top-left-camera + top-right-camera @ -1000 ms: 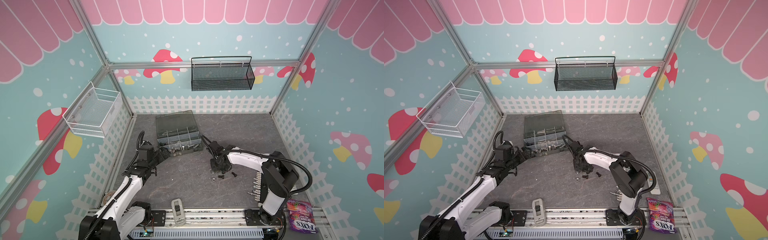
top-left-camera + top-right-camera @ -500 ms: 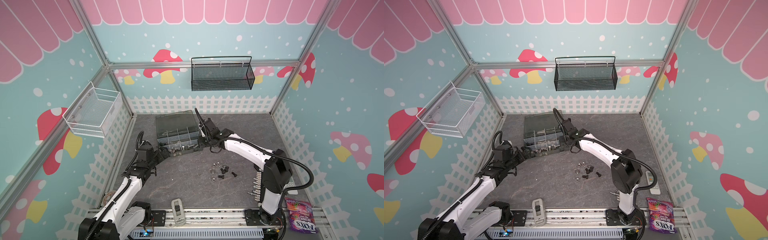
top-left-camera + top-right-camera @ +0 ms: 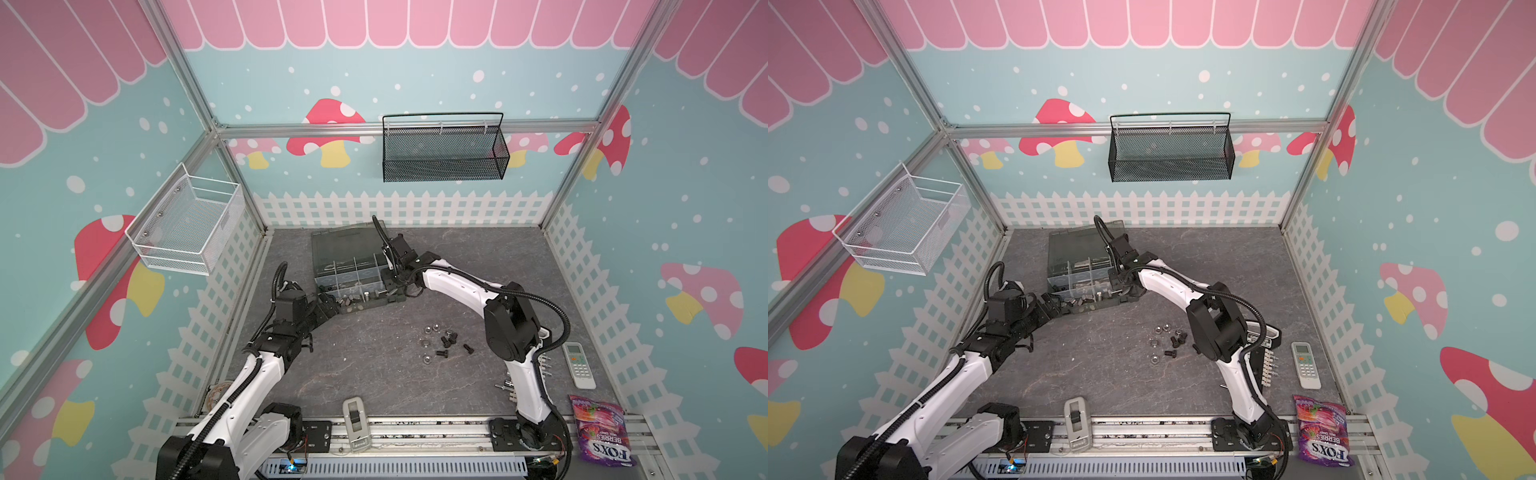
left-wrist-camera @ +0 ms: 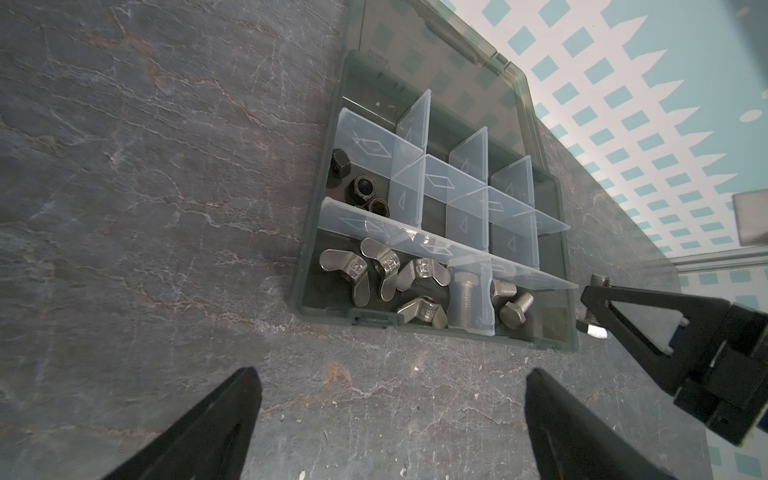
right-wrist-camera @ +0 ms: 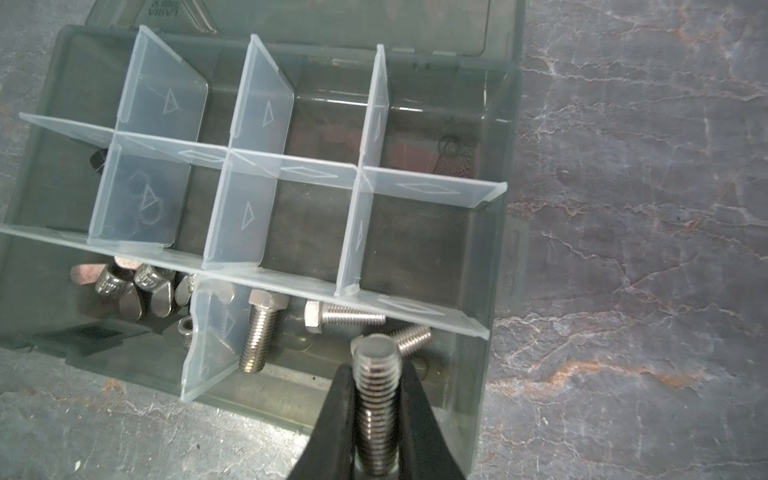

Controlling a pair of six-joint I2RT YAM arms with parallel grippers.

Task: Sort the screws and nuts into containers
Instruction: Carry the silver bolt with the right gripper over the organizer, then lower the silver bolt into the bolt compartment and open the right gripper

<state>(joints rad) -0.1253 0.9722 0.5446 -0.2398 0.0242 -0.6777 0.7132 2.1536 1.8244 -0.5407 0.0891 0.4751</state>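
Carried by the right gripper (image 5: 376,370) from the loose pile (image 3: 442,343) to the box (image 5: 498,249): silver screw (image 5: 376,399) clamped tight at the corner compartment (image 5: 453,365) of silver screws. Drop-off step. Next: centre over it, then open. Left gripper (image 4: 392,376) spread wide, empty, nearby.

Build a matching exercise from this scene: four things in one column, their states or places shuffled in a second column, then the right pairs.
Column one:
1. left gripper
2. right gripper
3. wing nuts
4. black screws

Column two:
a. loose on the table
b. shut on a silver screw
c. open, holding nothing
d. inside the organizer box

Pairs: 1-c, 2-b, 3-d, 4-a
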